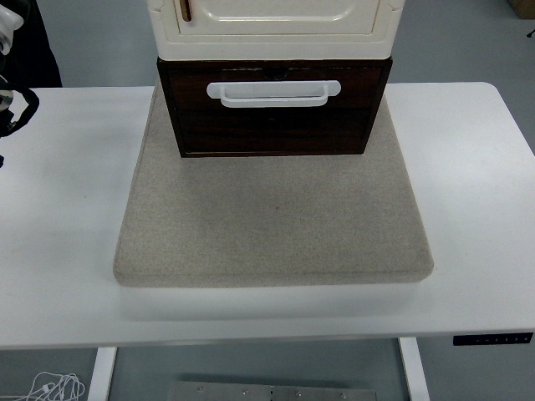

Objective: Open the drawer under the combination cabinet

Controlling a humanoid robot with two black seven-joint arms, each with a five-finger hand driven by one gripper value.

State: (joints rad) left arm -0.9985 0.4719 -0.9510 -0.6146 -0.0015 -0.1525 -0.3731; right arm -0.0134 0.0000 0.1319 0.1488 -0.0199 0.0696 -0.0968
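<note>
White table [67,209] is covered centre-frame by beige mat [267,225]; dark drawer [274,125] is seen shut; left arm [10,104] is cropped upper left, fingers unseen, state can't be told.

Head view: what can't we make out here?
- Left arm: only a bit shows at the left edge; its robot hand is cut off.
- Right arm: not in frame.
- Cream cabinet: upper part cut by the top edge.
- Drawer: inside hidden behind its dark front; white handle visible.

Bare mat [276,225] before drawer handle [273,93]
</note>
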